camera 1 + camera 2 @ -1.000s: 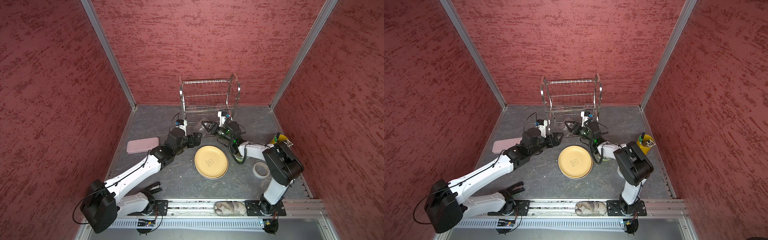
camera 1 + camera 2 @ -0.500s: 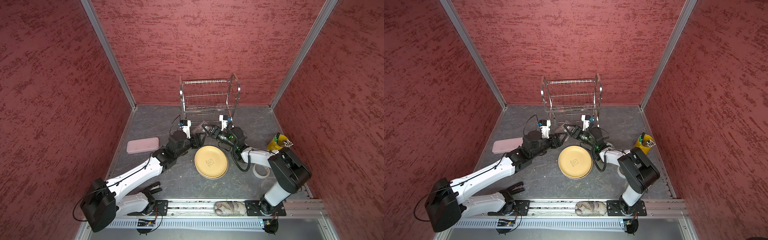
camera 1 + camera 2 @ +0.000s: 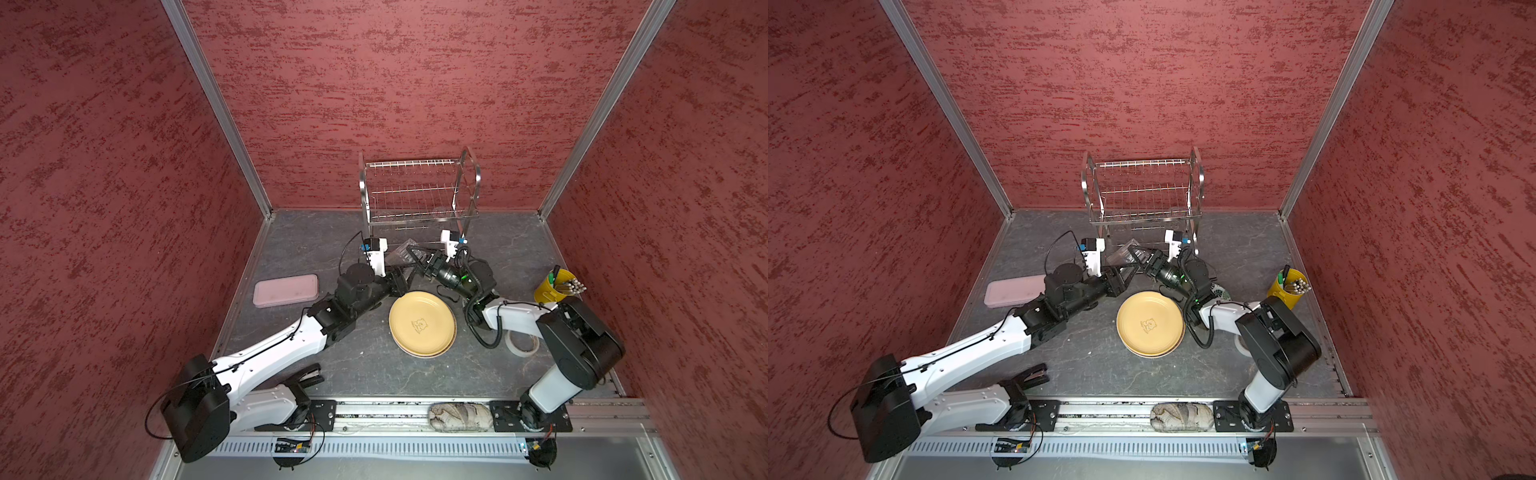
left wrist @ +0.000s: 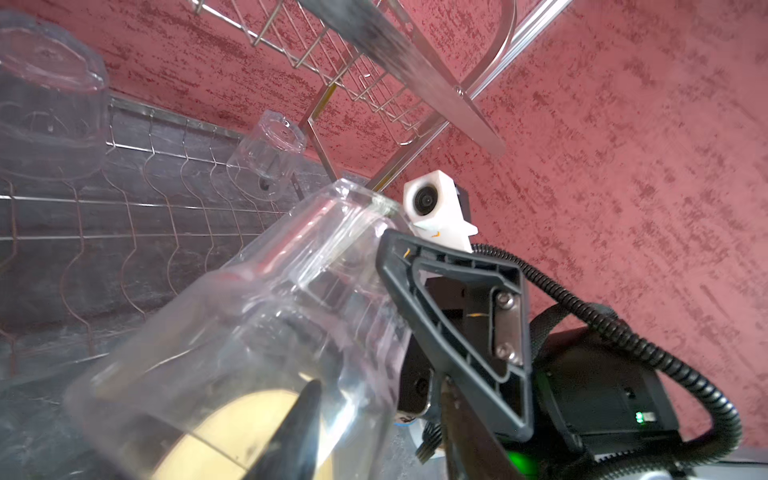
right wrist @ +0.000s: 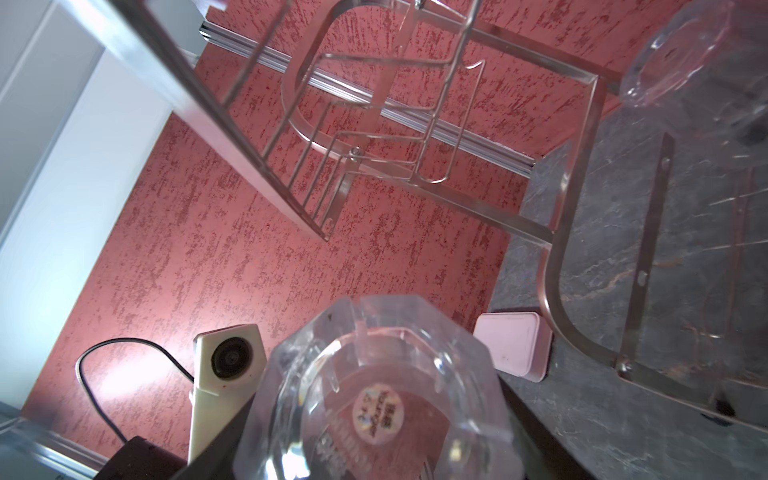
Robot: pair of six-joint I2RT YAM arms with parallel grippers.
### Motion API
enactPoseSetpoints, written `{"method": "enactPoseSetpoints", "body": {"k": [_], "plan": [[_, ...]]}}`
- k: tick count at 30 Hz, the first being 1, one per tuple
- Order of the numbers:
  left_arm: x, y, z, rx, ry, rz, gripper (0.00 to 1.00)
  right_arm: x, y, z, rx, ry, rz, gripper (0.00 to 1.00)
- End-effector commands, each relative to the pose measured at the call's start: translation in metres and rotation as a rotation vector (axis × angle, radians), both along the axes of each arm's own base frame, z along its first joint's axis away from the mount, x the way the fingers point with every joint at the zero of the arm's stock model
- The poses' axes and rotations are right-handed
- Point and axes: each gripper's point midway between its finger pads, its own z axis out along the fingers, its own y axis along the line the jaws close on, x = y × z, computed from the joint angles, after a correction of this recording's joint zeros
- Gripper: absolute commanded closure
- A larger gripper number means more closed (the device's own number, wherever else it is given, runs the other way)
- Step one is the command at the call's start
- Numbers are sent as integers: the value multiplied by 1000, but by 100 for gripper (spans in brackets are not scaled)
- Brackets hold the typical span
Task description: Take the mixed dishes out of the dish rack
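The steel dish rack (image 3: 417,163) (image 3: 1144,163) stands at the back. In front of it my right gripper (image 3: 417,257) (image 5: 374,449) is shut on a clear tumbler (image 3: 400,254) (image 3: 1124,253) (image 5: 386,395), held on its side. My left gripper (image 3: 404,274) (image 4: 378,390) meets it: one finger is inside the tumbler (image 4: 266,332), the other outside, and a gap still shows. Two more tumblers (image 4: 50,104) (image 4: 266,158) stand upside down on the rack's (image 4: 399,54) lower tier. The tan-yellow bear plate (image 3: 422,324) (image 3: 1150,324) lies on the table.
A flat pink box (image 3: 286,290) lies left of my left arm. A yellow bucket of utensils (image 3: 555,286) and a tape roll (image 3: 521,345) sit at the right. A leaf-patterned bowl (image 3: 1223,293) peeks out behind my right arm. A rolled cloth (image 3: 459,415) lies on the front rail.
My left gripper's jaws have narrowed around the tumbler's wall. My right arm's elbow has swung right and forward, with the tumbler still in its grip in front of the rack.
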Motion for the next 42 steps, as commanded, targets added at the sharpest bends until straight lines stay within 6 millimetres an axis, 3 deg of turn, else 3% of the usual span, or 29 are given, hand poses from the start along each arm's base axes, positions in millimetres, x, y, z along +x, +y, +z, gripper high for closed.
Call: {"method": "enactPoseSetpoints", "body": {"k": [1, 5, 9, 16, 23, 35, 36, 42], "plan": [[1, -6, 23, -32, -70, -10, 69, -14, 1, 25, 72, -48, 36, 51], [1, -5, 30, -23, -86, -1, 86, -15, 2, 28, 80, -54, 35, 51], [-1, -4, 36, -18, -103, 6, 93, -17, 4, 32, 90, -62, 43, 46], [-6, -3, 39, -10, -100, -5, 98, -21, 4, 38, 100, -78, 46, 1], [-17, 10, 25, 45, -18, 9, 99, -16, 0, 26, 29, -78, -16, 1], [-51, 71, 4, 221, 85, 95, 99, -8, -22, -10, -189, -70, -192, 1], [-53, 76, 2, 247, 97, 101, 99, -11, -27, -4, -208, -90, -211, 1], [-67, 98, -15, 399, 178, 114, 98, -11, -43, -12, -388, -120, -299, 1]]}}
